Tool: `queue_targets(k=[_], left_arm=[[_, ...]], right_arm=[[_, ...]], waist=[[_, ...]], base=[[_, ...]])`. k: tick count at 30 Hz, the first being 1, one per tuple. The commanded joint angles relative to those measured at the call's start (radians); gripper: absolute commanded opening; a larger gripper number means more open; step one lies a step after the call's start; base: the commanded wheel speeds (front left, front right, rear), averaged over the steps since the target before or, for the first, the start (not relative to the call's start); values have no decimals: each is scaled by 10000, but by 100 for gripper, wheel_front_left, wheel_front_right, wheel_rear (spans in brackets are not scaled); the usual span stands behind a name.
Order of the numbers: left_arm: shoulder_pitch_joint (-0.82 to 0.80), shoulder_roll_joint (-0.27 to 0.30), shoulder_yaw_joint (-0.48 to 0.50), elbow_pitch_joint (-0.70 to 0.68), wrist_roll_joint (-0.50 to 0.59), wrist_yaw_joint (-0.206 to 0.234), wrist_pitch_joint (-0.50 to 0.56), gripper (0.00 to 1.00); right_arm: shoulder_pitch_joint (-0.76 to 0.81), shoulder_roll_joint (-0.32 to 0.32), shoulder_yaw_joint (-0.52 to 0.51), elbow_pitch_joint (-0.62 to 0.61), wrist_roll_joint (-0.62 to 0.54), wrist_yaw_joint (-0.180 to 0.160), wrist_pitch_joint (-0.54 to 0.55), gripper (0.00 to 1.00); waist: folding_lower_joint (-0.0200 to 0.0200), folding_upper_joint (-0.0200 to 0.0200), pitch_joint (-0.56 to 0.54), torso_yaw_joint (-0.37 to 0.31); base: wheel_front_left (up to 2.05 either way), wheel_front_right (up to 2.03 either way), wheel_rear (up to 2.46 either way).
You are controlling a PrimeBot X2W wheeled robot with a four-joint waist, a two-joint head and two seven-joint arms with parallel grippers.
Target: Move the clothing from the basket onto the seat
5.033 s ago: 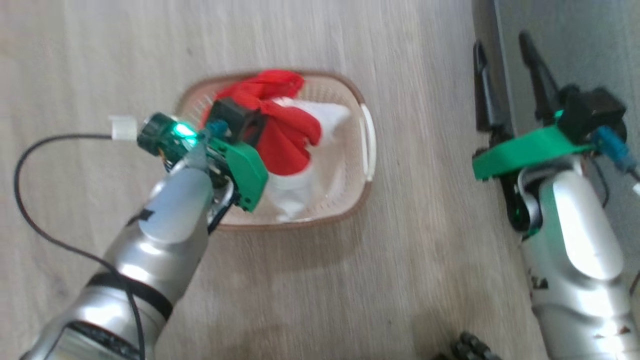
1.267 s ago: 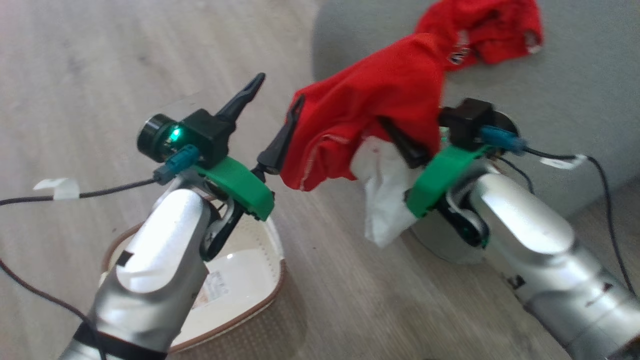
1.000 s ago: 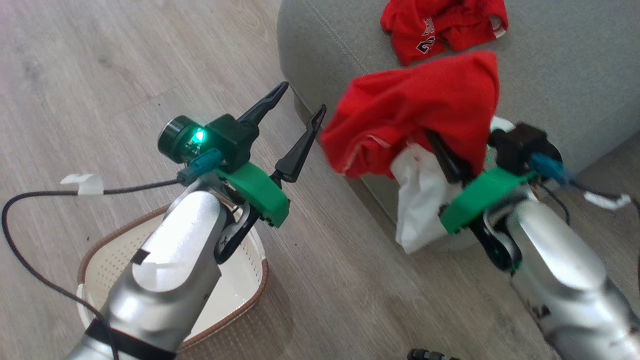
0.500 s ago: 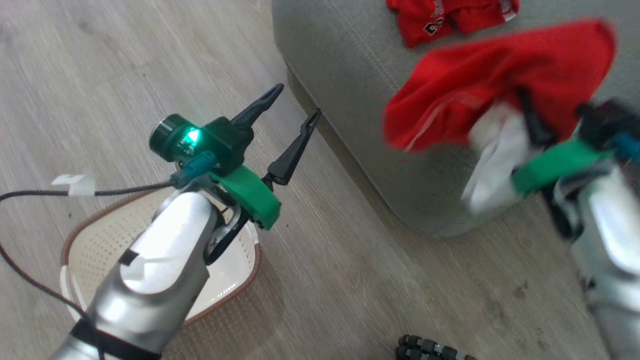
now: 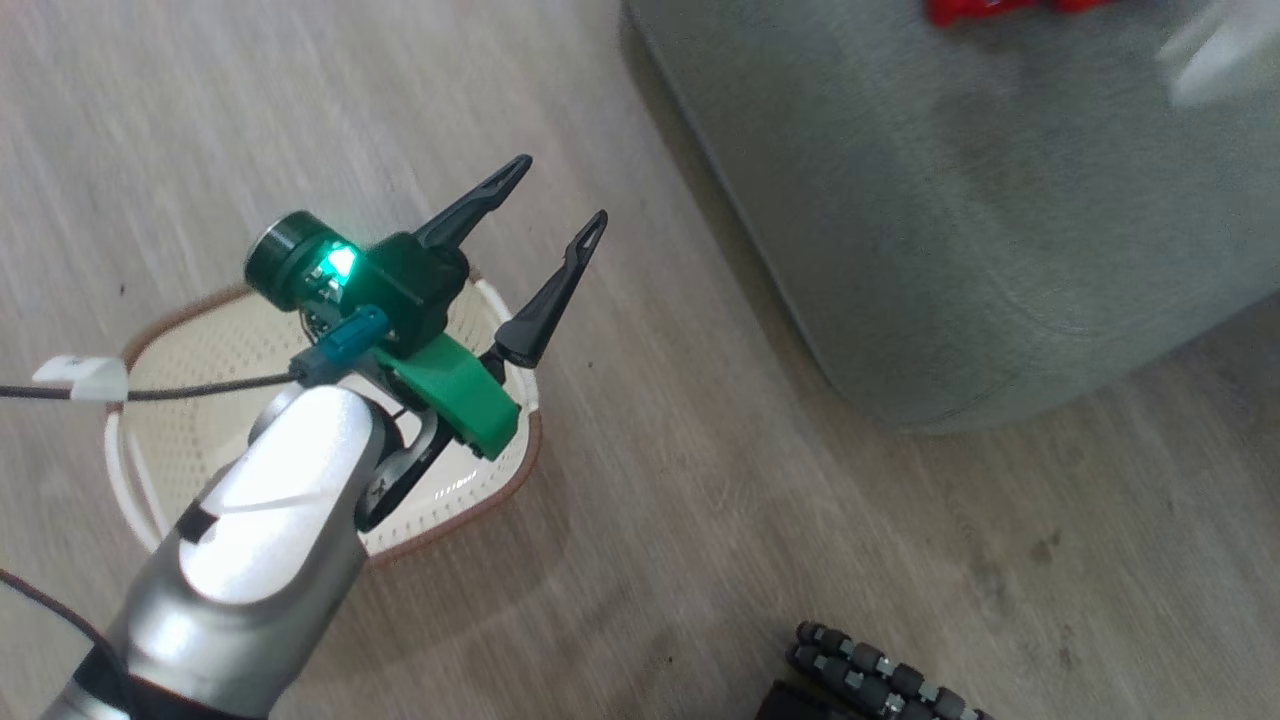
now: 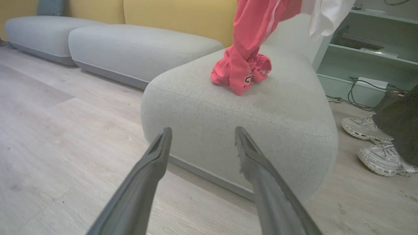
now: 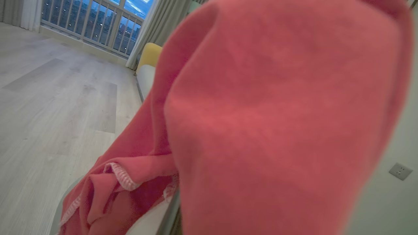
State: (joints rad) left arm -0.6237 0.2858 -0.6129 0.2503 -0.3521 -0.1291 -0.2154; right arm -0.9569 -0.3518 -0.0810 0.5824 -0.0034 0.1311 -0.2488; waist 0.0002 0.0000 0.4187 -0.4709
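1. Two hands: the left hand (image 5: pixel 559 192) hovers above the basket (image 5: pixel 190 390), fingers spread wide, holding nothing.
2. The right hand is closed; red clothing (image 7: pixel 277 130) hangs from it and hides its fingers.
3. That clothing, with a white piece (image 6: pixel 326 13), hangs in the air above the seat (image 6: pixel 261 111).
4. A red pile (image 6: pixel 241 75) lies on the seat, just under the hanging clothing.
5. The basket stands on the floor (image 5: pixel 700 550) near the seat's corner.
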Motion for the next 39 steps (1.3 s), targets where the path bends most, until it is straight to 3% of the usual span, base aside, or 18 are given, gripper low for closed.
queue_targets(k=[1,12,18,19,20,21,22,27,34,39], left_arm=[[-280,315,247,-511,17,1,71,100],[-736,837,-335,-1074,-128,-11,175,100],[-828,981,-577,-952,-283,-13,7,100],[-852,1006,-602,-909,-327,-13,-28,100],[-883,1024,-639,-864,-364,-13,-64,100],[-919,1029,-687,-817,-392,-14,-102,100],[-953,1023,-738,-768,-416,-14,-142,100],[-1100,936,-892,-469,-595,-14,-324,100],[-968,663,-898,-40,-724,-14,-442,100],[-700,327,-755,159,-811,-15,-458,100]], right_arm=[[-724,-324,-422,-181,-226,-4,199,0],[-2396,-1040,-4538,-22,-1595,-4,2259,0],[-2390,-910,-6117,-157,-2179,-4,3176,0],[-2343,-812,-6314,-75,-2233,-4,3394,7],[-2313,-692,-6508,-29,-2207,-4,3460,38],[-2215,-604,-6599,0,-2258,-4,3399,86],[-2050,-496,-6635,55,-2309,-4,3303,100],[-1212,-277,-6561,642,-2172,-4,2497,100],[192,-554,-5544,1971,-1467,-4,867,100],[1227,-669,-4839,2510,-953,-4,323,100]], waist=[[-2,0,677,559],[-2,0,2636,2172],[-2,0,3164,2714],[-2,0,3251,2777],[-2,0,3317,2832],[-2,0,3351,2878],[-2,0,3362,2918],[-2,0,3124,3025],[-2,0,2332,2895],[-2,0,1553,2850]], base=[[0,0,0],[0,0,0],[0,0,0],[0,0,0],[0,0,0],[0,0,0],[0,0,0],[0,0,0],[0,0,0],[0,0,0]])
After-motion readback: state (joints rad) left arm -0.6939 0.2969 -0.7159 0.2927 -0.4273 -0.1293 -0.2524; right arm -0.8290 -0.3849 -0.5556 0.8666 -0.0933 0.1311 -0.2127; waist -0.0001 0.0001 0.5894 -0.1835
